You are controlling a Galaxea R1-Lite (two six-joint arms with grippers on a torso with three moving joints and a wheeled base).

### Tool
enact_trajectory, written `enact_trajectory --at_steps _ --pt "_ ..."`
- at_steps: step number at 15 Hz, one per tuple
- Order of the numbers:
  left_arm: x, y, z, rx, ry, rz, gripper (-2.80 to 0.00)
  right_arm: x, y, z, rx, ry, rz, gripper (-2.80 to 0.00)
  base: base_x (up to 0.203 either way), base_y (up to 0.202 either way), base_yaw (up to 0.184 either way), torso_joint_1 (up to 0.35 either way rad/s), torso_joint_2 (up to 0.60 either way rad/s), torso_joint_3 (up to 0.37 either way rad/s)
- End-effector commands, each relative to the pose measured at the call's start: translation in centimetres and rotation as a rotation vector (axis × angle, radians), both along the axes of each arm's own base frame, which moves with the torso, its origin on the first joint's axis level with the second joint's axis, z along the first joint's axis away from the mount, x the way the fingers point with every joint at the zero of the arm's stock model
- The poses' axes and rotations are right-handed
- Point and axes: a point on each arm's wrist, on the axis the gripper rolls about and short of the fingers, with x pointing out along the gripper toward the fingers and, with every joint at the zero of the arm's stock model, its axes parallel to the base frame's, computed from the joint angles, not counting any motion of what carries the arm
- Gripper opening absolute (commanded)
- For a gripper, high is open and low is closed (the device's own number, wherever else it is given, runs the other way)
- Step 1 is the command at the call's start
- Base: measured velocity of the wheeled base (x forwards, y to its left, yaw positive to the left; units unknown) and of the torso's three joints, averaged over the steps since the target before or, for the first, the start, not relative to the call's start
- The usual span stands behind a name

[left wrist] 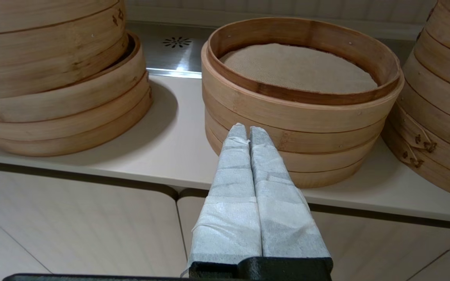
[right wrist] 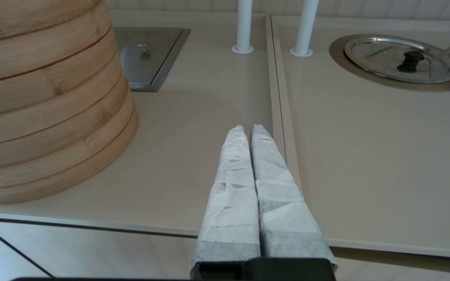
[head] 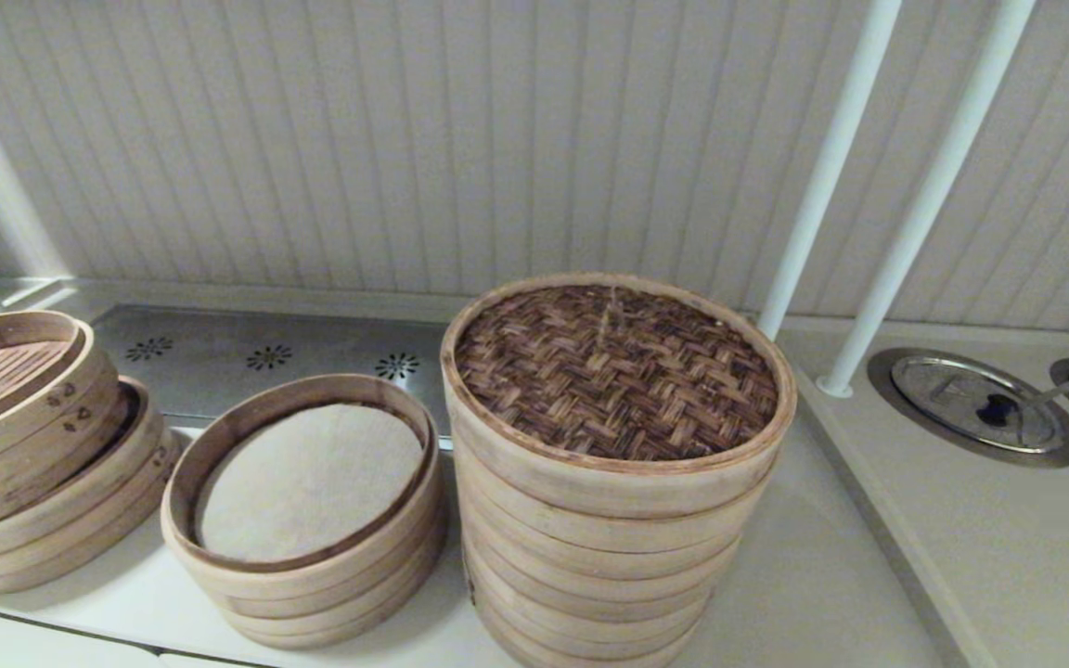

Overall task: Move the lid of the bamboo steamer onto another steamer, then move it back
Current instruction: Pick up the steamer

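Head view: bamboo steamer lid [head: 617,371] flat, woven-side-up.

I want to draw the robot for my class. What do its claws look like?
Each claw has two long, thin fingers that taper toward the tips. The left claw and right claw look alike: fingers wrapped in wrinkly pale grey-white fabric tape, layered in bands, sticking out of a black block at the base. No cables or markings show.

The bamboo steamer lid [head: 616,371] hides the inside of the tall steamer stack [head: 590,566], whose base the head view's lower edge cuts off. The tilted stack [head: 24,464] at the desk's [head: 831,575] left end is cropped. Neither claw appears in the head view.
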Motion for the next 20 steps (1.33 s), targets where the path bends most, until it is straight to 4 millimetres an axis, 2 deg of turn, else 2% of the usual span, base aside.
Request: enact_trajectory --at_steps 1,9,20 --pt "0.01 0.0 0.01 0.0 0.001 0.001 -2.8 0.02 0.0 -0.04 0.0 0.003 -0.001 -2.8 0.0 0.0 0.0 0.077 -0.17 -0.091" --pt "0.01 0.0 0.01 0.0 0.001 0.001 -2.8 0.02 0.0 -0.04 0.0 0.003 0.0 -2.8 0.0 0.0 0.0 0.07 -0.14 -0.074" --pt "-0.02 0.0 0.03 0.005 -0.003 0.002 -2.8 0.01 0.0 -0.05 0.0 0.002 -0.001 -2.8 0.0 0.0 0.0 0.001 0.0 0.0"
